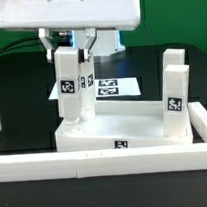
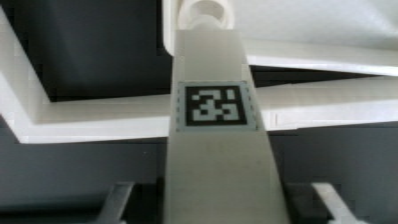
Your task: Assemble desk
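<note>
- Border wall (image 1: 105,157), long, low and white, runs along the near edge of the black worktop (image 1: 21,92).
- Just behind that wall lies the desk top (image 1: 118,128), a white rimmed tray carrying a small tag on its near side.
- One tagged white leg (image 1: 174,92) stands upright at the tray's corner on the exterior view's right.
- A second leg (image 1: 68,89) stands upright at the corner on the exterior view's left; the wrist view shows its tag (image 2: 217,104).
- The hand (image 1: 70,49) is clamped on that second leg's upper end.
- Marker board (image 1: 117,87) lies flat farther back on the worktop.
</note>
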Tool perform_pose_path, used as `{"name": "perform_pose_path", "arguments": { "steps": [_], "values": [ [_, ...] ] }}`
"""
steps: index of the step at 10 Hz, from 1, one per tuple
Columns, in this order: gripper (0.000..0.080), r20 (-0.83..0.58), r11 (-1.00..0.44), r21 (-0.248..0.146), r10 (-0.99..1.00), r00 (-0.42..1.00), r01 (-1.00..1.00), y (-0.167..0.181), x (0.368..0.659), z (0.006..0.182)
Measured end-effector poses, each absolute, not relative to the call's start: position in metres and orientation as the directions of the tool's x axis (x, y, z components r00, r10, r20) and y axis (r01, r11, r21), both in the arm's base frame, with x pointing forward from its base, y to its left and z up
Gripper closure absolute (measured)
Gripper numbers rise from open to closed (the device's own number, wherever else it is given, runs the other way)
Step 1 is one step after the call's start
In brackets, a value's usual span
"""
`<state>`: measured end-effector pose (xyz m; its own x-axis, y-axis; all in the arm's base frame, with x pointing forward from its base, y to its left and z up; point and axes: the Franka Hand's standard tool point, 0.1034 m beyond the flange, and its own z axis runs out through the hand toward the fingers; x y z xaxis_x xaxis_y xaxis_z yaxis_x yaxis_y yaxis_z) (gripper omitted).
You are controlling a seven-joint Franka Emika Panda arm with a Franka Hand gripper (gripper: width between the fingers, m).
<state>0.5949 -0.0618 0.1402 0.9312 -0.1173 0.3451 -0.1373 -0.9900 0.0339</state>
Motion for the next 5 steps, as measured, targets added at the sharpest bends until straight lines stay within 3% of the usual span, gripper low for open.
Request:
{"name": "perform_pose_path", "arguments": {
  "steps": [5],
  "values": [
    [0.0512,0.351,-0.99,0.048,-0.106,0.93,-0.131,-0.0668,0.5908,0.1324]
  ]
}}
